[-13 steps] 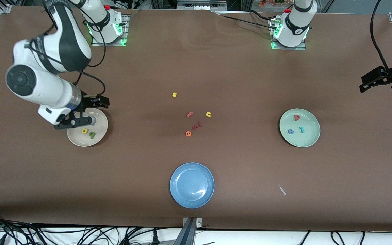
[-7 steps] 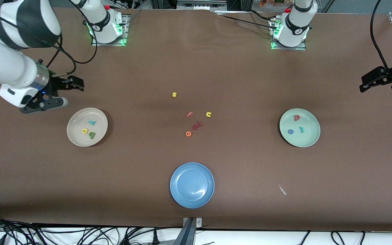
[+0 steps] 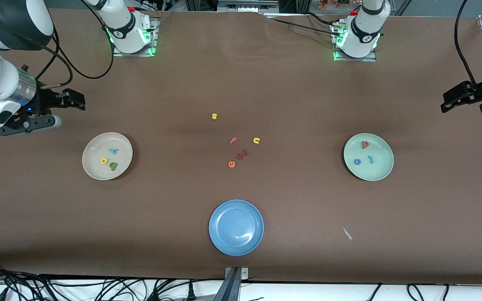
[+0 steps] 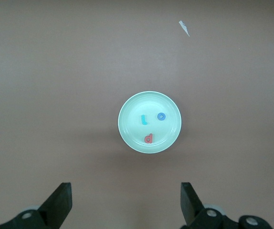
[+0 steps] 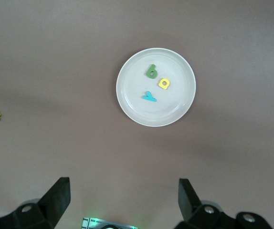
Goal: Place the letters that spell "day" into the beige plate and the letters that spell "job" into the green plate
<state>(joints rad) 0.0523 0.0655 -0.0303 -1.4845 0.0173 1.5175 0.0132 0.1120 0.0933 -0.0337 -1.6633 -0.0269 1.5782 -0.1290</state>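
Brown tabletop: you are seeing both sortings finished, "day" letters [image 3: 109, 159] lying in the beige plate [image 3: 91, 168] at nine o'clock, "job" letters [image 3: 364, 154] in the green plate [image 3: 381, 173] at three o'clock, left gripper [image 3: 465, 100] and right gripper [image 3: 44, 112] hanging spread and empty.

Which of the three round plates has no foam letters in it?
The round blue plate, nearest the front camera; the beige plate and green plate each hold three letters.

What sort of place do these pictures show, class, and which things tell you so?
Probably a robotics lab workbench: two arms bolted to a brown-covered table, loose cables along its edge, and foam letters sorted into the beige plate and the green plate as a test exercise.
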